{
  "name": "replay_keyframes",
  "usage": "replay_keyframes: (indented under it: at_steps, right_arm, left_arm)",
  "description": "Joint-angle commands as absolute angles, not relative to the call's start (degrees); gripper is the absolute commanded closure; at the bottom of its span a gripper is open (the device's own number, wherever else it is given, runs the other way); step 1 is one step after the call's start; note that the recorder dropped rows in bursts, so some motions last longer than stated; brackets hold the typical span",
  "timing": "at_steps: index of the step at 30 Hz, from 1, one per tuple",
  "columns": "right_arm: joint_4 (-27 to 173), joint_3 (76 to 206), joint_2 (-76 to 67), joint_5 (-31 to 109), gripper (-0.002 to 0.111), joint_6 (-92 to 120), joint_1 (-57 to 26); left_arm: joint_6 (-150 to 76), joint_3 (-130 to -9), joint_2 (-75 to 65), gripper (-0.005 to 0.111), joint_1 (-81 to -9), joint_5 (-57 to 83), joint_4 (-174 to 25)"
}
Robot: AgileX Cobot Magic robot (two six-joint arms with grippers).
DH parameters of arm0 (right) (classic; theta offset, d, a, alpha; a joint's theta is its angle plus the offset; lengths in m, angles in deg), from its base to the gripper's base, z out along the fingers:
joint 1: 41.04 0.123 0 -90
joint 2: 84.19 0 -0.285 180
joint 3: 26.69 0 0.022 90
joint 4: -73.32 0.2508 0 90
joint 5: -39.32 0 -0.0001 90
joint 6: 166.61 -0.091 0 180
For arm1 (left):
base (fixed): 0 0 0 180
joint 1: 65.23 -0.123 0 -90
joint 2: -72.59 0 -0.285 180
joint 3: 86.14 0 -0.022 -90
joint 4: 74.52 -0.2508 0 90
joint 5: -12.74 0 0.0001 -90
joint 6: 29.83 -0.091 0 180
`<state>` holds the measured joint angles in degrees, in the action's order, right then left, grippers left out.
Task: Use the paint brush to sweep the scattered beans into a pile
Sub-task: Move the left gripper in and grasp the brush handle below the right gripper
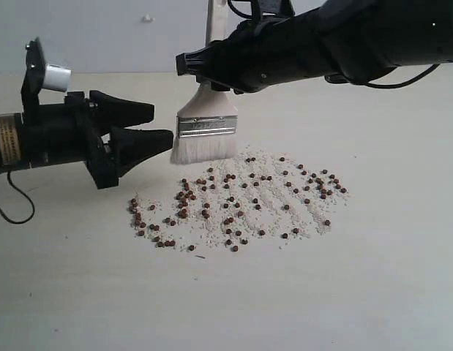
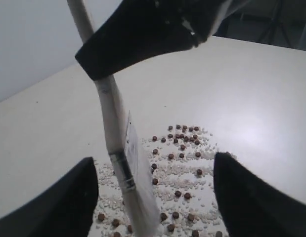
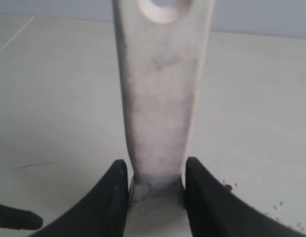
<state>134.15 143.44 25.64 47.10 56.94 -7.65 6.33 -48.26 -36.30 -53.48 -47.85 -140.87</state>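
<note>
A pale, plain tabletop (image 1: 372, 292) fills the scene, with a grey wall behind it. In the exterior view, the beans (image 1: 241, 201) lie scattered in a broad patch among whitish crumbs, and no compact pile is formed yet. The paint brush (image 1: 206, 128) stands nearly upright, long axis vertical, bristles held in the air well above the table, and most beans lie toward the camera and to the right of the bristles. The right claw (image 1: 211, 64) pinches the handle from above. The left claw (image 1: 162, 126) sits just beside the ferrule, spread and holding nothing. In the left wrist view, the brush (image 2: 118, 148) rises between the two parted fingers (image 2: 68, 202), clear of both. In the right wrist view, the claw (image 3: 156, 182) is pressed onto the handle below its hole. Judgement: the right arm holds the brush up while the left claw comes in to take it.
</note>
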Motion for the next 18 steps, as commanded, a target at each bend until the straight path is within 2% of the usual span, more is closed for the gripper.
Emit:
replay_keyframes:
  at_steps: [1,8,18]
  right_arm:
    - [133.2,144.0,25.5,45.5,0.108,57.2,-7.8]
    - [132.8,144.0,25.5,44.2,0.108,57.2,-7.8]
    - [132.8,145.1,25.7,44.3,0.108,57.2,-7.8]
  left_arm:
    - [9.7,-51.1,-39.6,0.044,-52.0,-44.2,-137.7]
    - [11.5,-54.7,-45.5,0.044,-51.8,-43.2,-135.1]
    - [11.5,-58.7,-47.8,0.044,-47.1,-44.6,-135.0]
